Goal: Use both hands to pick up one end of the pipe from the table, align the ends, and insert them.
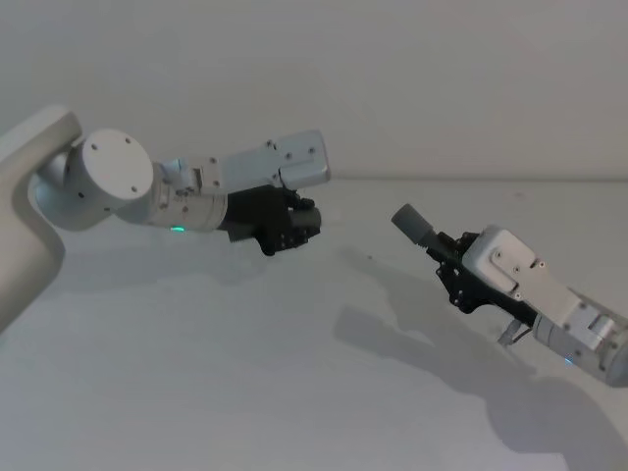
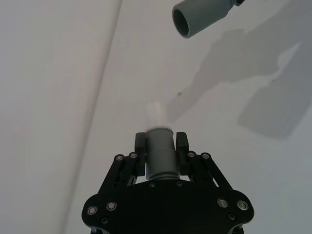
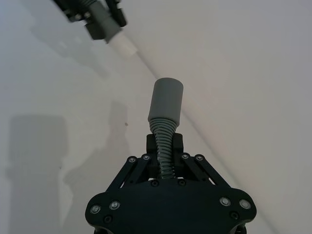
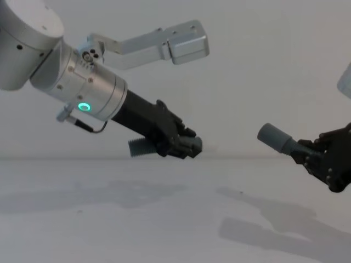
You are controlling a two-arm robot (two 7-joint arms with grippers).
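My left gripper [image 2: 161, 141] is shut on a short smooth grey pipe piece [image 2: 161, 156] whose pale narrow end [image 2: 156, 113] points forward. In the chest view a ribbed grey part [image 4: 141, 147] sticks out under the left gripper [image 4: 189, 145]. My right gripper [image 3: 165, 144] is shut on the corrugated hose [image 3: 165, 156], just behind its smooth cuff [image 3: 165, 102]. The cuff's open mouth [image 2: 184, 22] faces the left piece. Both pieces hang above the white table [image 1: 245, 392] with a clear gap between left gripper [image 1: 304, 226] and cuff [image 1: 412, 224]. The right gripper [image 1: 448, 253] sits lower right.
The table's far edge meets a plain white wall [image 1: 442, 78]. Arm shadows [image 1: 412, 334] fall on the surface below the grippers. The left arm's elbow [image 1: 108, 182] is at the far left, and its wrist camera bracket [image 4: 181, 44] reaches out above the gripper.
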